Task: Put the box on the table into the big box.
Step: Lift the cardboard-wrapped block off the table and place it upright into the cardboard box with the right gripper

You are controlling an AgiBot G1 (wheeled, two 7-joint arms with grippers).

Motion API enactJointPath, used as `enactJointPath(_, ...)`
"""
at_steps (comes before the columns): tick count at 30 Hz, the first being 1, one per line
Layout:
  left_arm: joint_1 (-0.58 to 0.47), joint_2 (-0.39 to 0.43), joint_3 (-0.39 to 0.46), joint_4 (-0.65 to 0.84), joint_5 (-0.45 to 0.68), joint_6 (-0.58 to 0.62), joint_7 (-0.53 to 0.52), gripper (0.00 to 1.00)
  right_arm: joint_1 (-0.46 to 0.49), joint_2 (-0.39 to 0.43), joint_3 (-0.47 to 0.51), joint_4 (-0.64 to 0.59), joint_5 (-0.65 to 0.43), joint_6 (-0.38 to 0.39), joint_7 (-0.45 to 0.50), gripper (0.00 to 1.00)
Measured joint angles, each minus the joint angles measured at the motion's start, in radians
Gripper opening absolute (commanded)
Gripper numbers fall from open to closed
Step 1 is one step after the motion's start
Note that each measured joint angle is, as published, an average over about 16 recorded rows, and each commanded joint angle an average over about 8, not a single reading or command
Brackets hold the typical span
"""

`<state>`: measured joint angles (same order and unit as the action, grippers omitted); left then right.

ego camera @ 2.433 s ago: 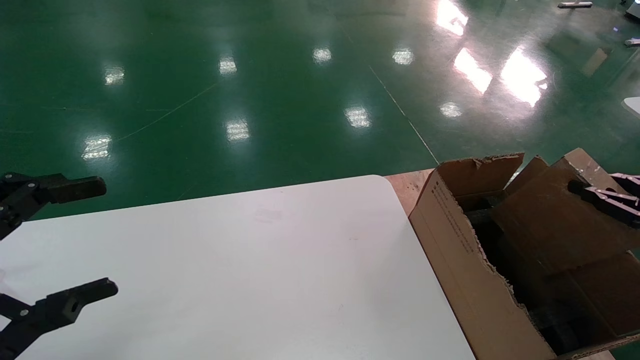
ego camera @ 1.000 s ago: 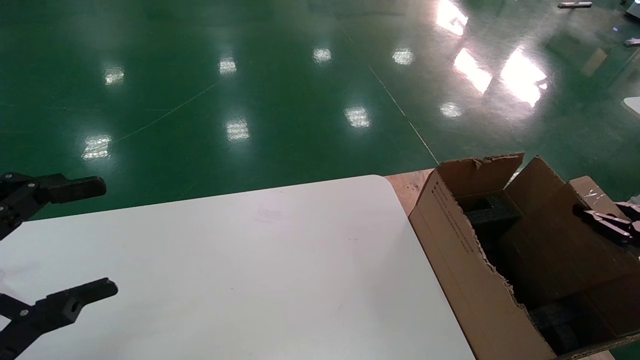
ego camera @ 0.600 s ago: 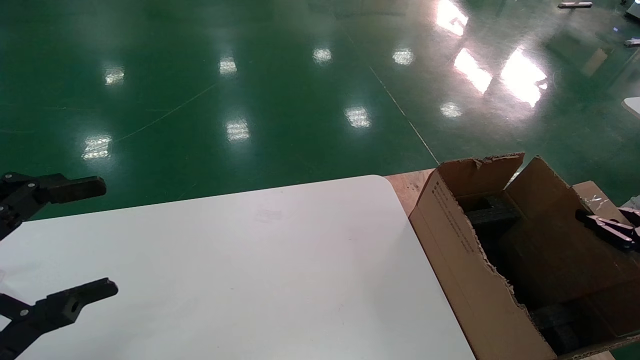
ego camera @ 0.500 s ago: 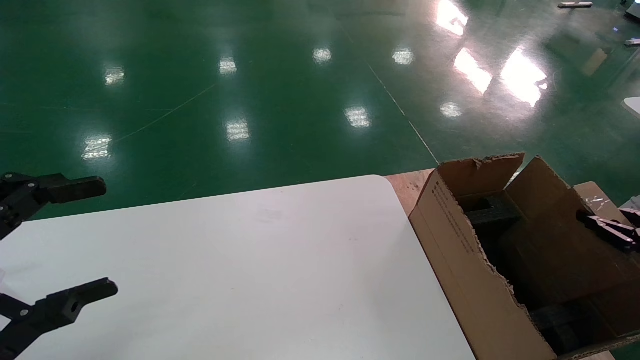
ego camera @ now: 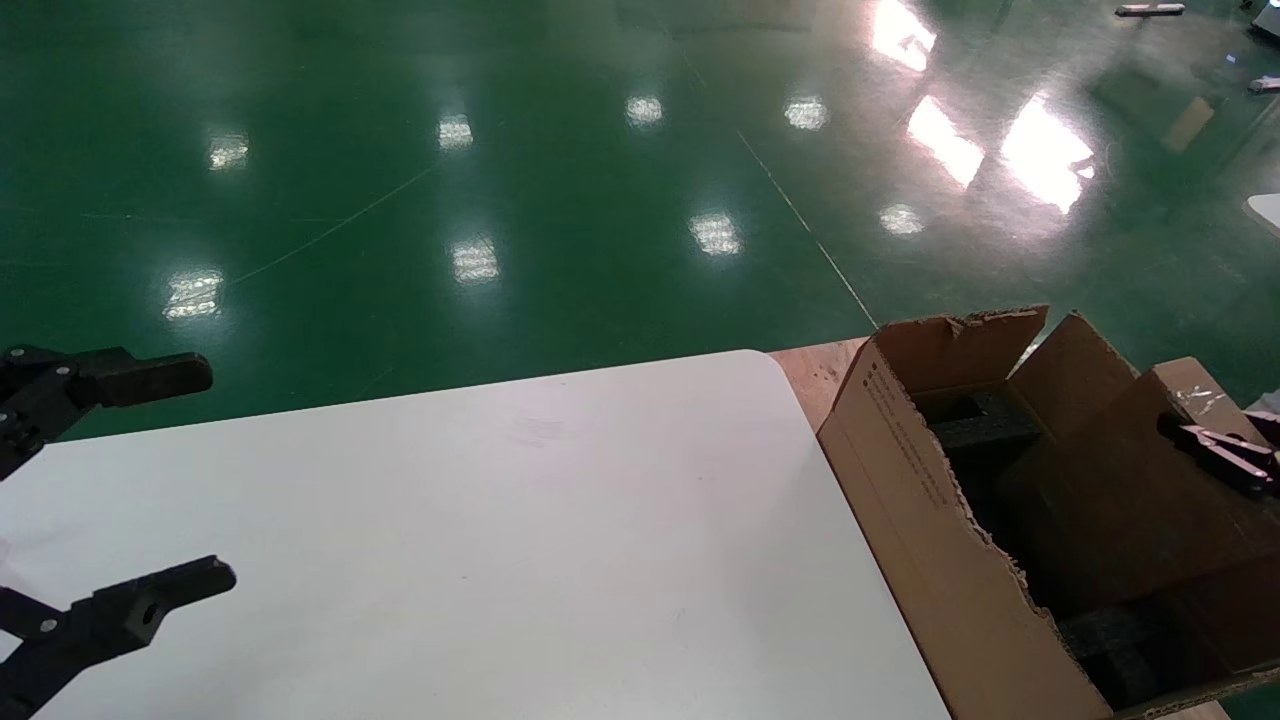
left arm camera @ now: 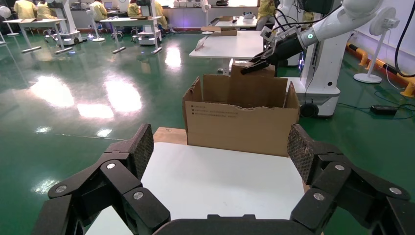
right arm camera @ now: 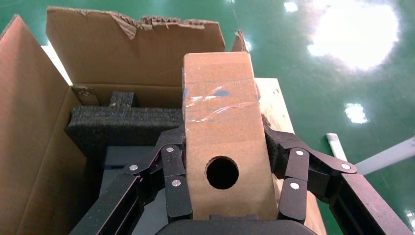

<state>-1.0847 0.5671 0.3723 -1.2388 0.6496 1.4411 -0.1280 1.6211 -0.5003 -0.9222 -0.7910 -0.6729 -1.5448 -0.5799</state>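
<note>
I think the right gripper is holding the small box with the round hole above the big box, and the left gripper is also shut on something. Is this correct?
Not quite. The right gripper does hold the box above the big box. But the left gripper is open and holds nothing: the left wrist view shows its fingers spread wide over the table.

Matt torn corrugated cardboard big box (ego camera: 930,560), glossy floor (ego camera: 500,180)
</note>
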Motion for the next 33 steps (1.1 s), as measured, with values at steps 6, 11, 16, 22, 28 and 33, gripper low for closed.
enactJointPath(6, 0.0, 0.0, 0.0, 0.0, 0.0, 0.0, 0.0, 1.0, -0.021, -0.003, 0.027, 0.024, 0.005, 0.019, 0.002, 0.0)
enactJointPath(11, 0.0, 0.0, 0.0, 0.0, 0.0, 0.0, 0.0, 1.0, -0.045, -0.004, 0.052, 0.052, 0.01, 0.037, 0.008, 0.0)
enactJointPath(16, 0.0, 0.0, 0.0, 0.0, 0.0, 0.0, 0.0, 1.0, -0.072, -0.004, 0.076, 0.09, 0.016, 0.061, 0.019, 0.0)
enactJointPath(22, 0.0, 0.0, 0.0, 0.0, 0.0, 0.0, 0.0, 1.0, -0.105, 0.002, 0.102, 0.14, 0.025, 0.094, 0.038, 0.0)
enactJointPath(28, 0.0, 0.0, 0.0, 0.0, 0.0, 0.0, 0.0, 1.0, -0.144, 0.012, 0.128, 0.184, 0.032, 0.122, 0.058, 0.0)
enactJointPath(33, 0.0, 0.0, 0.0, 0.0, 0.0, 0.0, 0.0, 1.0, -0.181, 0.019, 0.15, 0.212, 0.037, 0.141, 0.072, 0.0)
